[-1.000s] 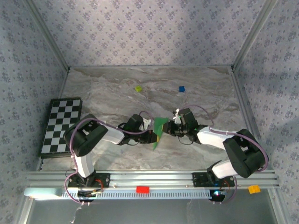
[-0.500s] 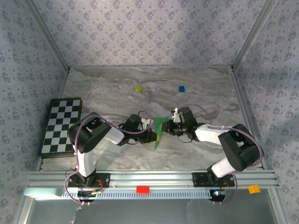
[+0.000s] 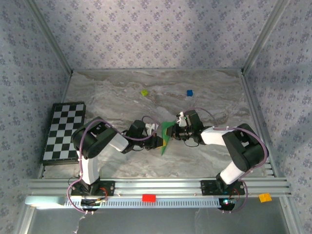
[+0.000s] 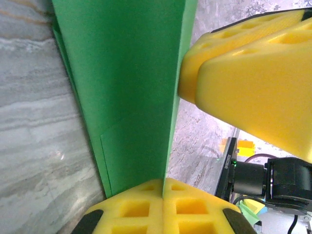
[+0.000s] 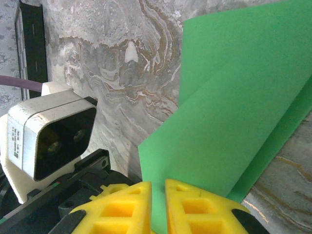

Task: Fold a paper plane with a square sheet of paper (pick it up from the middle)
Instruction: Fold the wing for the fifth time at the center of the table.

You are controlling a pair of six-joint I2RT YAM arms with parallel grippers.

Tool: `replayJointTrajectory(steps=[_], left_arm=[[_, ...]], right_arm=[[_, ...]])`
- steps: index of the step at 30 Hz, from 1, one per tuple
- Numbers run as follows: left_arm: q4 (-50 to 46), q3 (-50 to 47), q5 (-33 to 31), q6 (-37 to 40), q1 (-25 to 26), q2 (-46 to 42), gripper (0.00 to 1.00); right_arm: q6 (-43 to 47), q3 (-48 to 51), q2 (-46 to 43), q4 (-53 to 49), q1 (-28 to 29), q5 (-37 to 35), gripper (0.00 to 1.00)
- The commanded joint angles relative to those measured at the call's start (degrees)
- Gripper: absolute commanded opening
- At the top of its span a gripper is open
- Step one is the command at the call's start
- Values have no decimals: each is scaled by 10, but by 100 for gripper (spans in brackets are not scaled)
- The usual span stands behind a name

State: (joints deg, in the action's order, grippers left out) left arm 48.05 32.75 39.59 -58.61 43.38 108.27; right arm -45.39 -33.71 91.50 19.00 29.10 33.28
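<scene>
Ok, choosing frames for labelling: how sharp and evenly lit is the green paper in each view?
Top external: sharp, fairly even light, but the folded green paper is tiny. Left wrist: paper flat, textureless; the right gripper's yellow fingers soft-edged. Right wrist: crisp, darker band along the lower fold.

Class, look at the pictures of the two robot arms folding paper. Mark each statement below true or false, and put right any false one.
1. Both the left gripper and the right gripper are pinching the green paper. True.
2. The green paper lies flat and unfolded. False: it is folded, with layers showing, and is held between the two grippers.
3. The checkerboard lies at the left edge of the table. True.
4. The blue block sits on the checkerboard. False: it sits on the table's far side, to the right of the yellow-green block.
</scene>
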Motion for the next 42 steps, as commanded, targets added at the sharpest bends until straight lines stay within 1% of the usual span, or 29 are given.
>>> replayJointTrajectory(steps=[1,8,19,34,42], left_arm=[[3,-14,-4,-5,-5,27,0],[19,-13,0,-22,-7,43,0],[-56,2,-10,-15,-10,49,0],[-74,-5,-27,-30,-16,55,0],[-93,-6,-36,-27,-16,56,0]], right_arm=[[14,-15,10,8,-5,13,16],[16,-15,19,13,-11,15,16],[19,-23,25,4,-12,11,16],[18,-35,56,9,-14,11,16],[13,-39,89,8,-14,10,17]])
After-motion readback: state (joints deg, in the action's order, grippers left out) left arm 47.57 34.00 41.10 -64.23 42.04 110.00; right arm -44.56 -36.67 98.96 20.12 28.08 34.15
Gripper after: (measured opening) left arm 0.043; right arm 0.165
